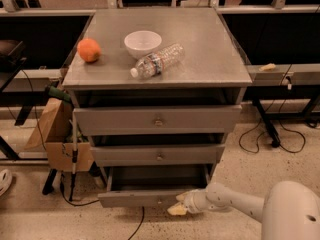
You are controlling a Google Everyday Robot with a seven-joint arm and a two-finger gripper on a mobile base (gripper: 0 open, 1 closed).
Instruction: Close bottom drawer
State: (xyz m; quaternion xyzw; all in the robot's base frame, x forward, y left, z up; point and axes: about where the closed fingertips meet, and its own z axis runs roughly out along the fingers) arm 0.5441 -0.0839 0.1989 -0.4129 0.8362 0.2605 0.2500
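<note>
The bottom drawer [135, 198] is the lowest, narrowest grey front of the grey cabinet [210, 59]. It stands pulled out toward me, with its dark inside showing behind the front. Its small knob sits near the gripper. My gripper [179, 205] is at the end of the white arm [235, 204] that comes in from the lower right. Its pale fingertips [176, 210] are at the right part of the drawer front, low near the floor.
The middle drawer [157, 155] and the top drawer [157, 120] sit above, slightly out. On the cabinet top are an orange [88, 49], a white bowl [142, 43] and a lying plastic bottle [157, 60]. A cardboard box [57, 134] stands at the left. Cables [270, 139] lie on the right floor.
</note>
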